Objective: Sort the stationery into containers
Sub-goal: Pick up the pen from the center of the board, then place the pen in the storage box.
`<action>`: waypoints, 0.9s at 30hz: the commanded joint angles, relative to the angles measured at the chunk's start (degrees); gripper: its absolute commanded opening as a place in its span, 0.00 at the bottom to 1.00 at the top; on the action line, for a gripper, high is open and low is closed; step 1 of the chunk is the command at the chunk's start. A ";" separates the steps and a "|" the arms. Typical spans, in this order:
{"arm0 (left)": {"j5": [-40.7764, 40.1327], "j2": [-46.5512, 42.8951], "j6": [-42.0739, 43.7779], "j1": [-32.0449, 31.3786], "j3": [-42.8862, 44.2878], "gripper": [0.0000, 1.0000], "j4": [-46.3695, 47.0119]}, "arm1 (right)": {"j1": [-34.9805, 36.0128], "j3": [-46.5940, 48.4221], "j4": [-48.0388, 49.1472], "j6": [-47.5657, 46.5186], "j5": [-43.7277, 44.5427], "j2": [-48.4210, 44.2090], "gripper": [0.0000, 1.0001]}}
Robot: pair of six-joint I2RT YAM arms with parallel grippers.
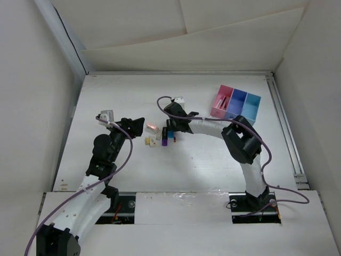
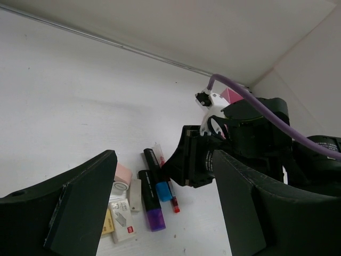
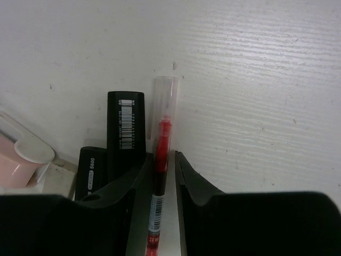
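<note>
The stationery [image 1: 160, 136] lies in a small cluster at the table's middle. In the right wrist view, my right gripper [image 3: 161, 158] is low over it and open. Its fingers straddle a red pen [image 3: 161, 133], with a thin gap on the right side. Two black markers [image 3: 125, 125] lie just left of the pen. My left gripper [image 2: 164, 160] stands open and empty, a little left of the cluster. Below it I see a purple-capped marker [image 2: 152, 205], a blue-capped marker [image 2: 160, 186], and cream blocks [image 2: 123, 224]. The containers [image 1: 236, 104] are pink, dark blue and light blue bins at the back right.
A pink tape roll [image 2: 122, 176] sits at the cluster's left edge. The pink bin [image 1: 221, 101] holds two reddish stick-like items. A raised rail [image 1: 285, 133] runs along the table's right side, and white walls close in the back and both sides.
</note>
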 commanded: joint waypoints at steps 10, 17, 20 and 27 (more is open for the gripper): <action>1.00 -1.29 -0.33 -0.10 2.29 0.69 1.76 | -0.61 -0.76 1.16 1.69 2.30 0.21 0.05; 1.00 -0.23 -0.33 -0.10 2.29 0.69 1.76 | -4.20 -2.62 1.16 1.07 4.23 -11.65 0.00; 1.52 -0.23 -0.33 -0.10 2.29 0.69 1.76 | -9.12 -1.84 0.64 -0.25 5.72 -17.09 0.00; 1.52 0.30 -0.33 -0.10 2.82 0.69 1.24 | -24.76 1.07 0.63 -0.25 1.52 -18.52 0.00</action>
